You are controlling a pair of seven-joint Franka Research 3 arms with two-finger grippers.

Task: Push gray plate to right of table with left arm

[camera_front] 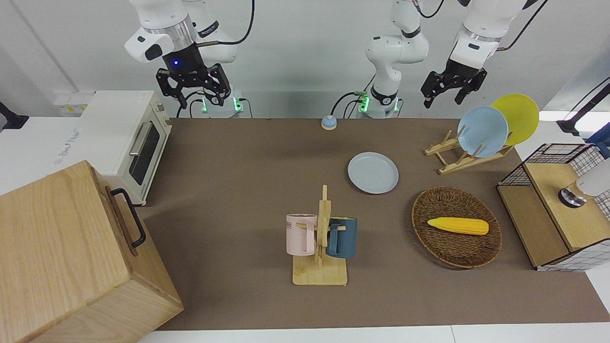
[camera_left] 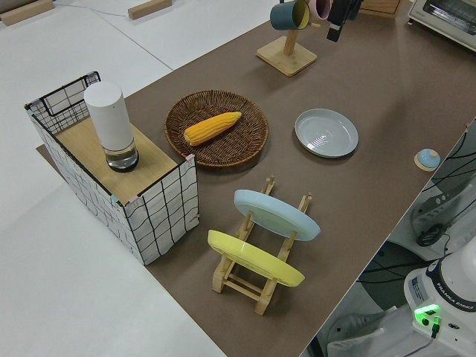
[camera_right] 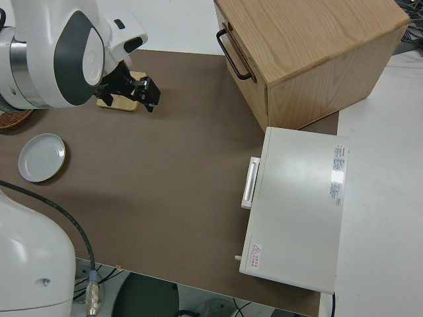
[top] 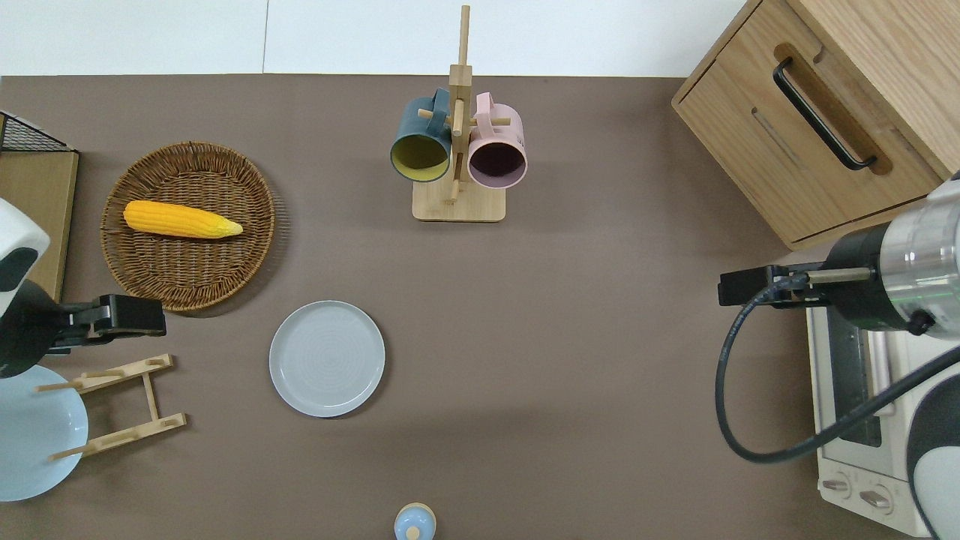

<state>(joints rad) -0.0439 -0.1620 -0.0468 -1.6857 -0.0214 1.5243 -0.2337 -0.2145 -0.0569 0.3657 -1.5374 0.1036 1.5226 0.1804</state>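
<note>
The left gripper (camera_front: 447, 93), upper right of the front view, hangs with fingers apart, gripping nothing, over the wooden plate rack (camera_front: 464, 152). The right arm is parked. Lower, near frame centre, the gray plate (camera_front: 372, 172) lies flat on the table (camera_front: 238, 200); lower still stand the mug stand (camera_front: 320, 247) and wicker basket (camera_front: 456, 227).

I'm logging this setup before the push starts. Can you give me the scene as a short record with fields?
gray plate: flat on the table, untouched
left gripper: raised, open, over the plate rack, not touching the plate
right arm: parked
nearest neighbours: wicker basket holding corn; mug stand farther from the robots
path toward right arm's end: bare tabletop up to the toaster oven
task state: push not yet begun
</note>
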